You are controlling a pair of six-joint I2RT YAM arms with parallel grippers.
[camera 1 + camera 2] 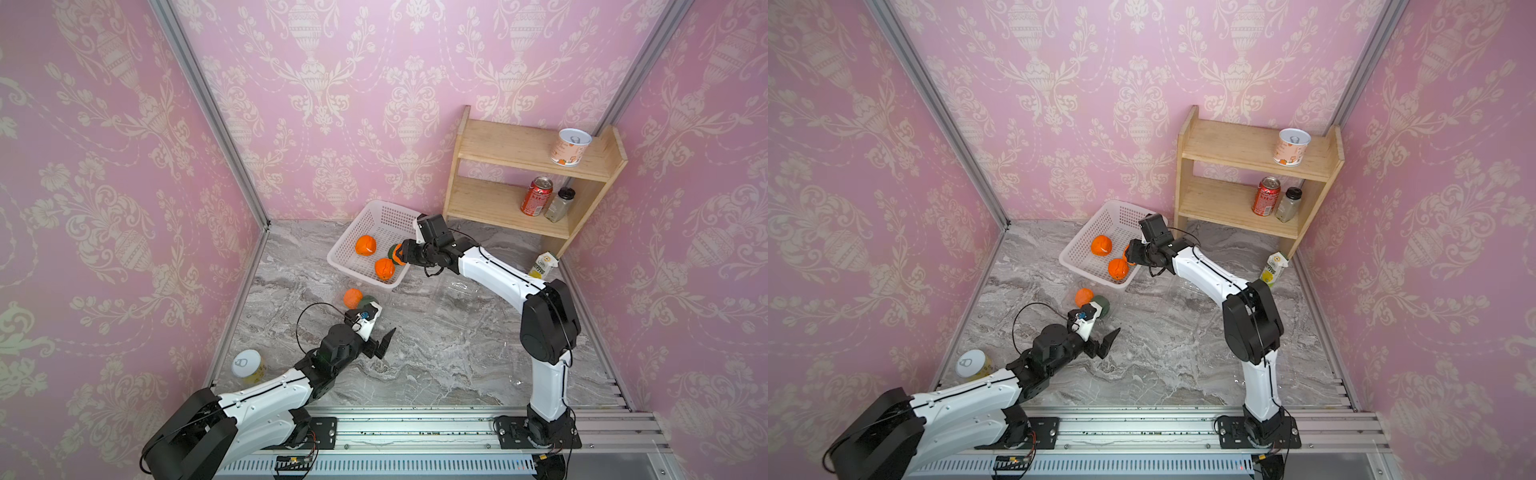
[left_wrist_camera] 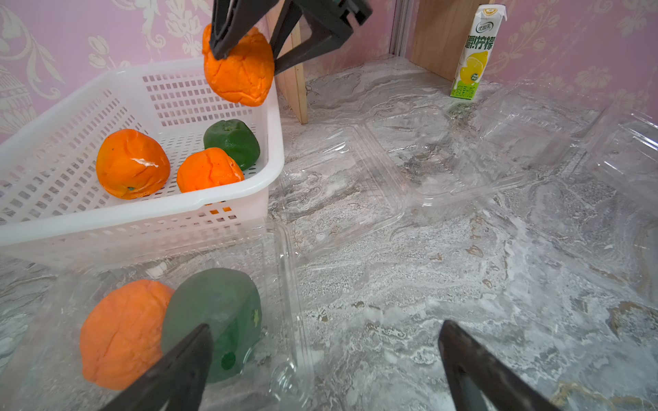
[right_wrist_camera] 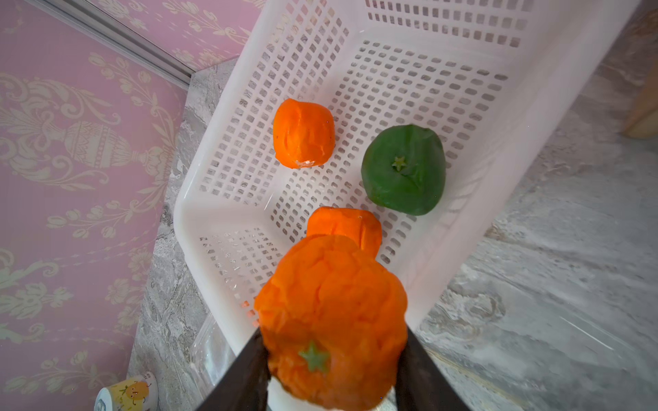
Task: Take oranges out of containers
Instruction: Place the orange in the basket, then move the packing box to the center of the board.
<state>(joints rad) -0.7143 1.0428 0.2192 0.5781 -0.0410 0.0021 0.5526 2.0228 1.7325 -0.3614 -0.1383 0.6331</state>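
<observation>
Fingers (image 3: pixel 245 380) of the right gripper (image 3: pixel 333 340) are pinching the held orange (image 3: pixel 331 295) from both sides, and it is hanging over the inside of the white basket (image 2: pixel 106 217), close to its right rim, not over its middle. The left gripper (image 2: pixel 325 325) is hovering with its fingers spread wide and nothing between them, just beside the occupied container (image 2: pixel 290 302).

The basket looks light. If the right arm is lowering too close to that rim, it is risking a knock that shoves or tips the basket, where two basket oranges (image 2: pixel 131 163) and a green fruit (image 2: pixel 233 142) are lying.

The empty containers (image 2: pixel 402 210) are lying on the table in front of the left gripper. The occupied one is thin and clear, so a descending finger is likely to be catching its wall and dragging or flipping it.

Released where it is hanging, the held orange is liable to be dropping into the basket.

The last orange (image 2: pixel 121 334) is touching the boxed green fruit (image 2: pixel 217 306). A wide grasp is in danger of taking the wrong one, or both.
</observation>
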